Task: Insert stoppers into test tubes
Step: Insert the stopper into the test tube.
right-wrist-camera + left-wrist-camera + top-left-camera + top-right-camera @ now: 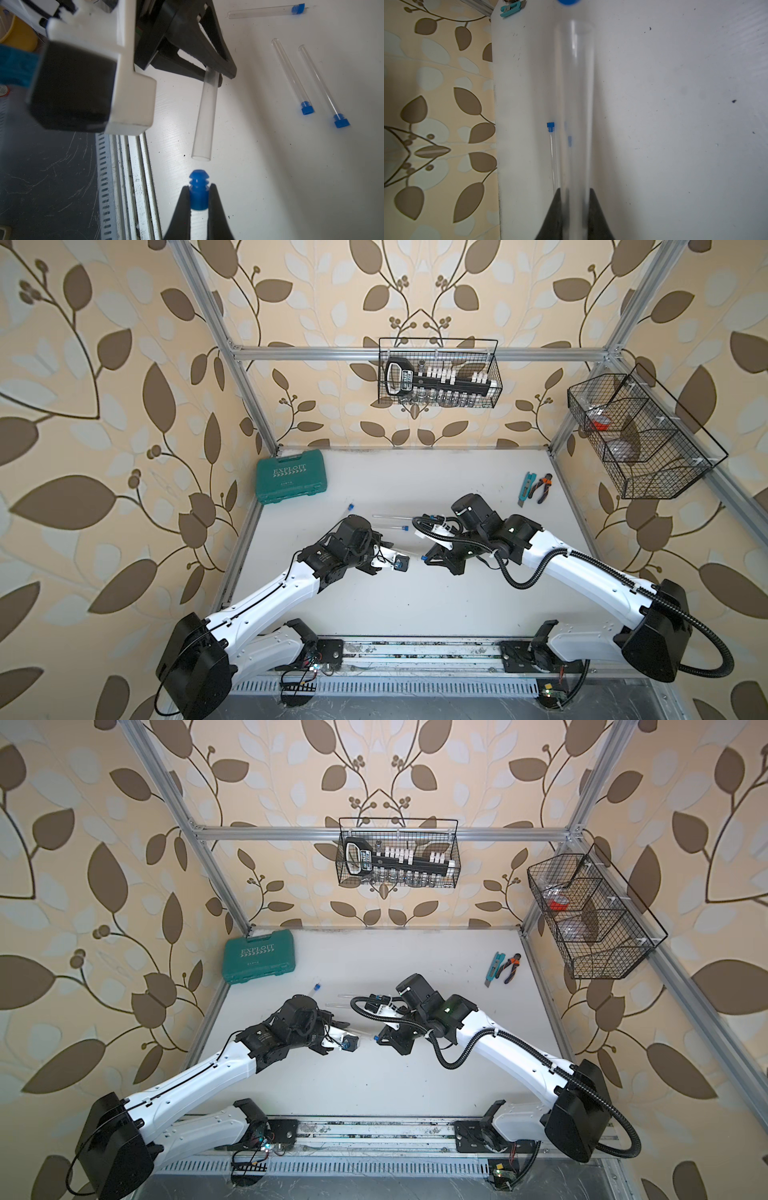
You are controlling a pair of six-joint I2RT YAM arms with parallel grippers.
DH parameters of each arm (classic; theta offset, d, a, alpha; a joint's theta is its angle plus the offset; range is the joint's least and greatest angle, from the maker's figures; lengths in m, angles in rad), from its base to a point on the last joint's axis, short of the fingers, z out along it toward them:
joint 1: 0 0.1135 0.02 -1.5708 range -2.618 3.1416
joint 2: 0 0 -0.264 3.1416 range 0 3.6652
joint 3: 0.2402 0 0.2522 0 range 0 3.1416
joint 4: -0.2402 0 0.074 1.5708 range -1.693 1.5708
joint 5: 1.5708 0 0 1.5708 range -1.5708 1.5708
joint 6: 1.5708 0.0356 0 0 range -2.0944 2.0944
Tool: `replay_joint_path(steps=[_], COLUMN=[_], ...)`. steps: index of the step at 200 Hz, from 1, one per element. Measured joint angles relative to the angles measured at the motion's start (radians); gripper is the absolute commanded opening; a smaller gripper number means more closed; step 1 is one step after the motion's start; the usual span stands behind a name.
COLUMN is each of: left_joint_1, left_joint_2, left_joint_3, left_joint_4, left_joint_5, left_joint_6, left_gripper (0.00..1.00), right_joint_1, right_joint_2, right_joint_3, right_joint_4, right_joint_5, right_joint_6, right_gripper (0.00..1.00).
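Note:
My left gripper (216, 76) is shut on a clear test tube (204, 116), held above the table with its open mouth toward my right gripper. The same tube (576, 104) runs out from between the left jaws (575, 190). My right gripper (199, 188) is shut on a blue stopper (198, 193), whose ribbed end points at the tube's mouth across a small gap. In a top view both grippers (392, 548) (426, 559) meet at the table's middle. Three tubes lie stoppered beyond them (264, 11) (291, 74) (320, 83).
A green tool case (291, 477) sits at the back left of the white table. A cutter (525, 488) and pliers (543, 487) lie at the back right. Wire baskets hang on the back frame (440, 373) and the right frame (640, 435). A metal rail (415, 651) runs along the front.

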Motion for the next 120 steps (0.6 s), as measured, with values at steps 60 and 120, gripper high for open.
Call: replay_joint_path(steps=[60,120], left_joint_1=[-0.005,-0.012], left_joint_2=[0.007,0.007], left_joint_3=[0.000,0.000], left_joint_4=[0.006,0.004], left_joint_5=[-0.011,-0.019], left_joint_6=[0.011,0.017], left_gripper=[0.00,0.00], right_joint_1=[0.010,0.020], right_joint_2=[0.020,0.041], right_joint_3=[0.011,0.011], right_joint_4=[0.003,0.003], right_joint_5=[0.000,0.012], right_joint_6=[0.011,0.015], right_gripper=[0.08,0.08])
